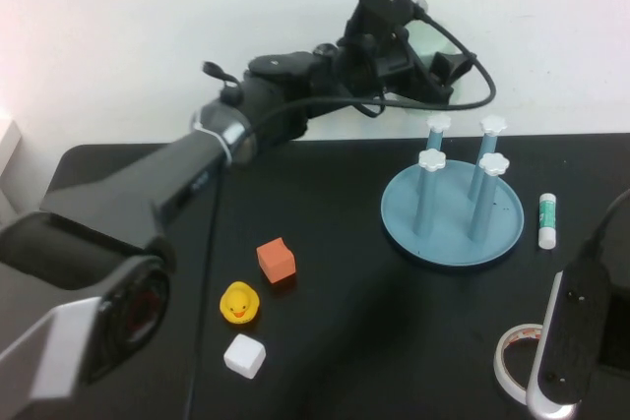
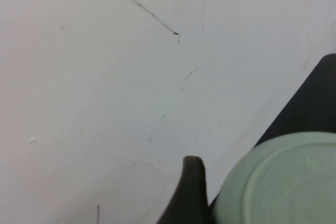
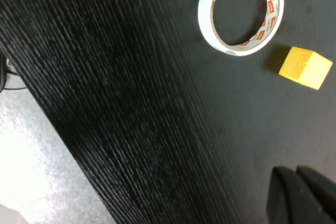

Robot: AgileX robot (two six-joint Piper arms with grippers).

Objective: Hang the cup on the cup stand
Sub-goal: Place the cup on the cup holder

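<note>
Left claw (image 1: 433, 61) gripping cup (image 2: 278, 182) high over far worktop (image 1: 345, 341), cup mostly hidden, cup stand (image 1: 453, 233) holds nothing, right claw (image 3: 302, 195) closed, near right.

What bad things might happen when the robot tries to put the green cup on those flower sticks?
1. The left gripper holds the cup up high behind the cup stand. It might slip and fall, perhaps hitting the stand.
2. The four pegs stand close together, so the cup may bump a neighbouring flower cap or land crooked.
3. The glue stick lies close beside the stand and might get knocked.
The right gripper is shut, held above the worktop near the tape roll.
</note>
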